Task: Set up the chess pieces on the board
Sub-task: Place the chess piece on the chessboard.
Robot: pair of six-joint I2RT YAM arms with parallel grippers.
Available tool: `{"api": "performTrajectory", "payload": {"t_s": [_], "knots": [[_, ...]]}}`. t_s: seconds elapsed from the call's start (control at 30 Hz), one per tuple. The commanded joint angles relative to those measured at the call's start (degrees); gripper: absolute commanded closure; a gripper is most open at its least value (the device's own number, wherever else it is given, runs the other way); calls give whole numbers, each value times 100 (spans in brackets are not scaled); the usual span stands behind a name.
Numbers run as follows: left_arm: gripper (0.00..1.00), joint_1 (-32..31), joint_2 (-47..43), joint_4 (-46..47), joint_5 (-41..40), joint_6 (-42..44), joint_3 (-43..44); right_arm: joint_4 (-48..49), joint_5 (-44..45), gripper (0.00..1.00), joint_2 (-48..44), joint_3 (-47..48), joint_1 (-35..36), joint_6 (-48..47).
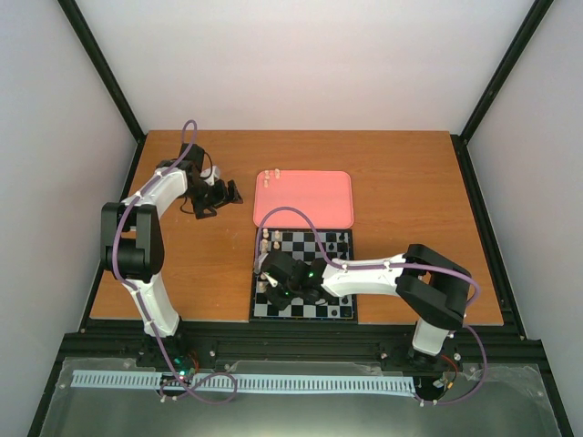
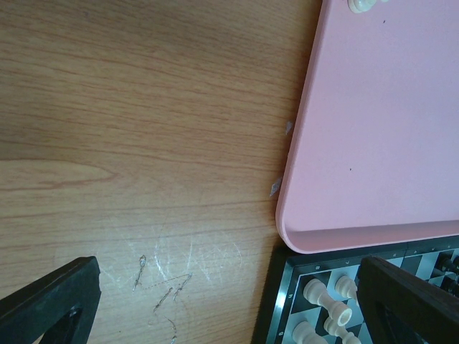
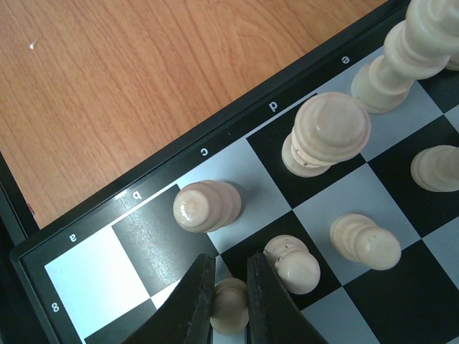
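Left gripper hangs over the table, jaws wide, idle. At the left edge of the board, the right gripper is clamped on a pale pawn. Best practice: centre it on its square and lift away vertically, because the neighbouring pawn crowds the right finger.

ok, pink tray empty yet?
Not empty. Three cream chess pieces sit at the far left corner of the pink tray in the top view.

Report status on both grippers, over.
Left gripper open, empty. Right gripper shut on pale piece near board corner. Neighbouring piece crowds the grip.
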Motion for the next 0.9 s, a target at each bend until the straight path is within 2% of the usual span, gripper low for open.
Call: {"api": "performTrajectory", "payload": {"t_s": [0.0, 0.37, 0.87], "knots": [[0, 22, -155, 60, -44, 75, 22, -57, 84, 95, 90, 57, 41, -62], [0, 26, -199, 73, -48, 71, -14, -2, -393, 93, -24, -107, 45, -246], [0, 22, -200, 84, -50, 70, -33, -102, -287, 91, -91, -220, 37, -111]]}}
